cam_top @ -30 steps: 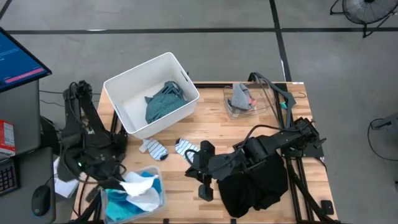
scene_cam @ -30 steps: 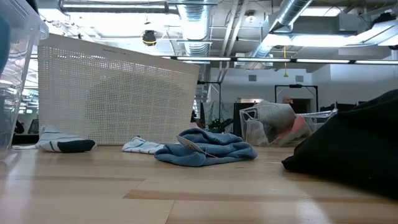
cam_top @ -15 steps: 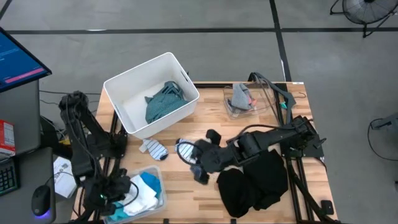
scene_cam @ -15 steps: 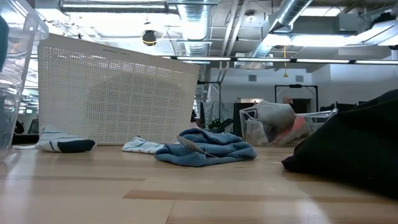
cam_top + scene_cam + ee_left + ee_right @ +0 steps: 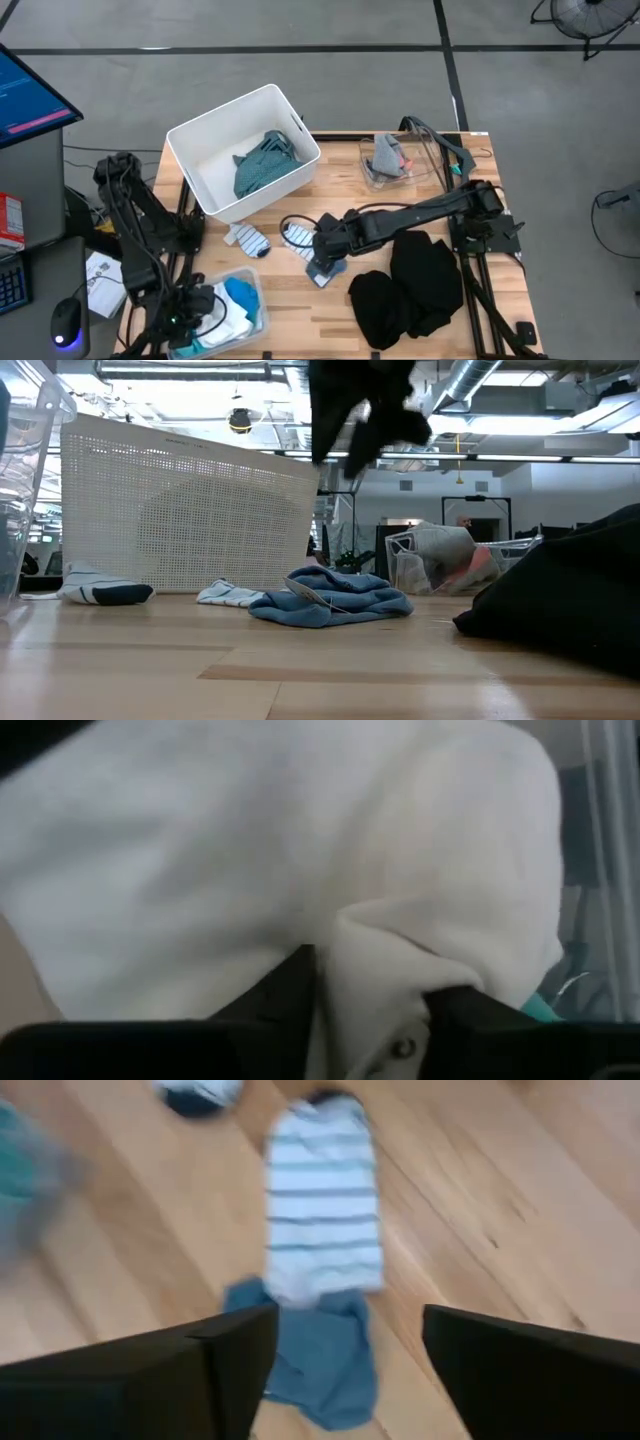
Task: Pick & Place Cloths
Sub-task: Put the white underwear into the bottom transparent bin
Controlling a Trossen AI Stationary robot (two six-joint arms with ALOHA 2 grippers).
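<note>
Right gripper point(image 5: 345, 1345) hovering open, empty, over blue cloth point(image 5: 325, 1350) mid-tabletop. Striped sock point(image 5: 322, 1220) lying lengthwise just beyond. Left gripper point(image 5: 370, 1020) releasing white cloth point(image 5: 270, 850).

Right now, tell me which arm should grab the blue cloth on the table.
Right. The right gripper hangs open directly above the blue cloth, while the left gripper is down in the clear tub, releasing a white cloth.

Ceiling lights point(image 5: 500, 457) shone evenly overhead; shadows were soft. Both wrist views were blurred, the white cloth point(image 5: 300, 850) washed out.
</note>
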